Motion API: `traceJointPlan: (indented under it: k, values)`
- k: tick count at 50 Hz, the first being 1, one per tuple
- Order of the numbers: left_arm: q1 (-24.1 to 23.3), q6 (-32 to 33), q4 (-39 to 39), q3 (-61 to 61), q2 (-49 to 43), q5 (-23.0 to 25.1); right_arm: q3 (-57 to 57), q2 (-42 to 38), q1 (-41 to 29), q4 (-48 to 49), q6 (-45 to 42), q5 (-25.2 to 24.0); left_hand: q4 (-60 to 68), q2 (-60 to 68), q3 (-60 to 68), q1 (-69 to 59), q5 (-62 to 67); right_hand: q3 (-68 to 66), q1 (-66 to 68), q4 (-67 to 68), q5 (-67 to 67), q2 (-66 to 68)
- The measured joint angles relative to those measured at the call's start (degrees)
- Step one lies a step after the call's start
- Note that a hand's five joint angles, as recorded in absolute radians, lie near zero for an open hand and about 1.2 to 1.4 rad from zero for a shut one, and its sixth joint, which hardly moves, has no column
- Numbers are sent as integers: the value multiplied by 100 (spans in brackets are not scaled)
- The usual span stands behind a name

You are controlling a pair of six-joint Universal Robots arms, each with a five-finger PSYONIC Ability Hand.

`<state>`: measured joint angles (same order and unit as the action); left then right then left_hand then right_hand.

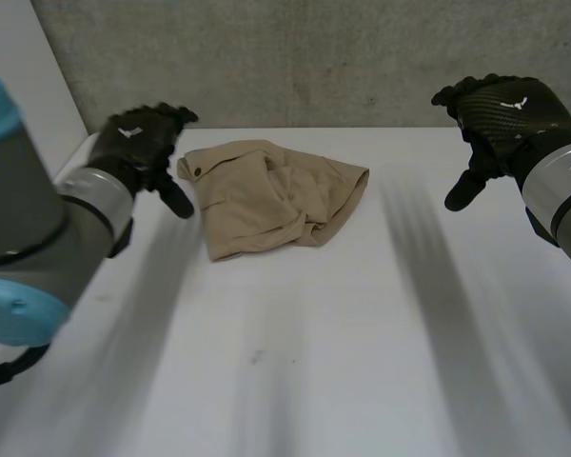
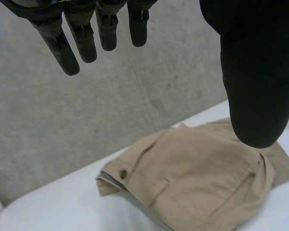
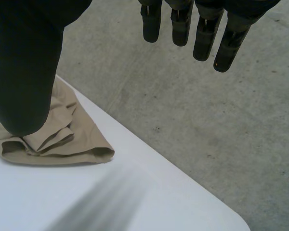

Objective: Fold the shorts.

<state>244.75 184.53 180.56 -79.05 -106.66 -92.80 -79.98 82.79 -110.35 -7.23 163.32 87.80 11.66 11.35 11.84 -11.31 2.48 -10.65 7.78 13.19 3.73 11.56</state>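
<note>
You had bare table (image 1: 295, 362) in front of and right of the shorts (image 1: 271, 195); wall (image 1: 314, 57) stood close behind them, your left hand (image 1: 138, 143) just beside their left edge.

The beige shorts (image 1: 271, 200) lie bunched on the white table (image 1: 362, 333), with a button (image 1: 199, 171) at one waistband corner. The left hand (image 1: 133, 143) hangs just beside that corner and holds nothing. The right hand (image 1: 500, 109) is well apart from the shorts on their opposite side, also empty.
</note>
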Motion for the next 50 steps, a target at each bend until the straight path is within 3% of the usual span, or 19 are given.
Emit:
traceJointPlan:
  k: [6, 15, 25, 31, 42, 45, 46, 47, 50]
  values:
    - [-177, 185, 411, 279, -865, 99, -35, -120, -33, 2, -99, -12, 7, 58, 9, -79, 16, 0, 0, 0, 0, 0]
    - [-456, 1352, 1057, 1399, -2602, 319, -52, -341, -41, 6, -183, -10, 7, 65, 9, -89, 15, 0, 0, 0, 0, 0]
    - [-475, 1847, 2420, 2187, -3647, 1506, -43, -517, -39, 6, -200, -15, 270, 299, 245, -364, 206, 0, 0, 0, 0, 0]
    - [-449, 1859, 2514, 2842, -4258, 1835, -40, -549, -35, 7, -210, -18, 1384, 1421, 1349, -1472, 1291, 0, 0, 0, 0, 0]
    - [-385, 1965, 2291, 3612, -4905, 1811, -29, -586, -22, 16, -271, -13, 2138, 2158, 2109, -2189, 2010, 0, 0, 0, 0, 0]
    - [-360, 2231, 2281, 3704, -5003, 1815, -29, -625, -22, 35, -276, -15, 3539, 3588, 3499, -3785, 3329, 0, 0, 0, 0, 0]
    - [-356, 2294, 2282, 3711, -5009, 1818, -30, -631, -21, 39, -276, -16, 3539, 3588, 3499, -3785, 3329, 0, 0, 0, 0, 0]
    - [-346, 2417, 2284, 3714, -5014, 1821, -31, -639, -21, 44, -276, -16, 4926, 4966, 4790, -5104, 4614, 0, 0, 0, 0, 0]
    - [-340, 2655, 2289, 3688, -4990, 1820, -32, -648, -19, 51, -276, -17, 5519, 5525, 5286, -5141, 4920, 0, 0, 0, 0, 0]
